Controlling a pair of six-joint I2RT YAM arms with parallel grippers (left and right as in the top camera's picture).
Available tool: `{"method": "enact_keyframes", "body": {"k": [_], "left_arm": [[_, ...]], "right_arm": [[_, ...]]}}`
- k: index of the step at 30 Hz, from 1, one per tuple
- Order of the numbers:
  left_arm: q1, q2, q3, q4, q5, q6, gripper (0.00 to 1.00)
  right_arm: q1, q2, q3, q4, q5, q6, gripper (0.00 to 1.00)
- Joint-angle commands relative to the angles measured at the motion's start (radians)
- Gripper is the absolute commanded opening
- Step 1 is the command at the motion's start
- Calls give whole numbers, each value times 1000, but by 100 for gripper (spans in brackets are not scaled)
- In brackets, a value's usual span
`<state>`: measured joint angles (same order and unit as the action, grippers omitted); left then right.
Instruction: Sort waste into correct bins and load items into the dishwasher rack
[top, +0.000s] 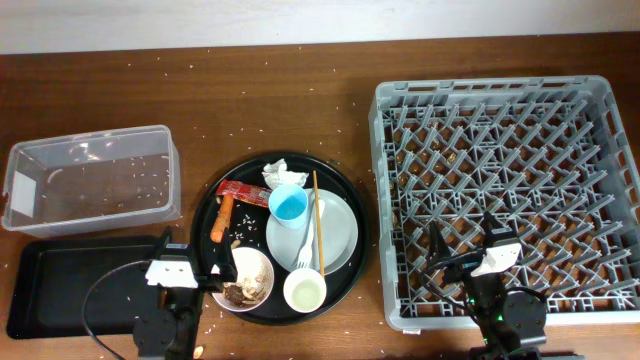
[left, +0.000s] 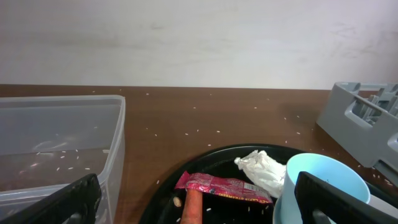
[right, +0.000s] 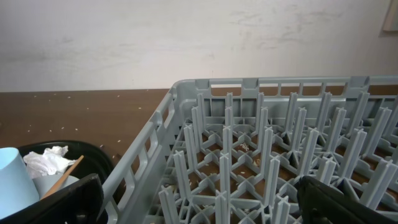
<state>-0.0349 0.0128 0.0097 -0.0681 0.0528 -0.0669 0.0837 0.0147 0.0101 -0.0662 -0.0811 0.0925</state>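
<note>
Left gripper (left: 196, 194) and right gripper (right: 199, 194) stood wide open, empty. Red foil wrapper (left: 224, 185) lay on the round black tray (top: 338, 188) (carrot piece (left: 193, 210) just beside); a vertical pinch on foil alone was advisable.

1. Left wrist cam: the left pincer (left: 196, 190) is only poking two dark finger ends in at the bottom corners, and everything else is running off frame.
2. Same cam is chopping the clear tub (left: 59, 143) at the left edge, plus the light-blue cup (left: 320, 186) and carrot piece (left: 194, 210) at the bottom. The red wrapper (left: 224, 185) print is coming out too blurry to read.
3. Right wrist cam is cutting the grey rack (right: 261, 149) off at the right and bottom, and only a short stretch of the chopsticks (right: 65, 174) is showing.
4. Overhead: the left arm (top: 165, 305) is covering the right end of the black rectangular tray (top: 70, 285), the right arm (top: 500, 300) is hiding a bit of the rack's front, and both are getting clipped by the bottom edge.
5. The stuff in the white bowl (top: 258, 266) is reading as a brown smear, too small to tell.
</note>
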Motion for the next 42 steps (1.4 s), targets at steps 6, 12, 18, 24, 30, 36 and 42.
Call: {"method": "enact_keyframes", "body": {"k": [6, 12, 18, 24, 30, 36, 42], "left_arm": [[5, -6, -1, -8, 7, 16, 99], [5, -6, -1, -8, 7, 15, 99], [5, -6, -1, -8, 7, 15, 99], [5, -6, -1, -8, 7, 15, 99], [5, -6, -1, -8, 7, 15, 99], [5, -6, -1, -8, 7, 16, 99], [5, -6, 0, 53, 15, 15, 99]], "right_arm": [[-6, -8, -5, -5, -13, -7, 99], [-6, -8, -5, -5, -13, -7, 99], [-6, -8, -5, -5, -13, -7, 99], [-6, -8, -5, -5, -13, -7, 99], [-6, -8, -5, -5, -13, -7, 99], [-6, -8, -5, -4, -13, -7, 99], [-6, -8, -5, -3, -13, -7, 99]]}}
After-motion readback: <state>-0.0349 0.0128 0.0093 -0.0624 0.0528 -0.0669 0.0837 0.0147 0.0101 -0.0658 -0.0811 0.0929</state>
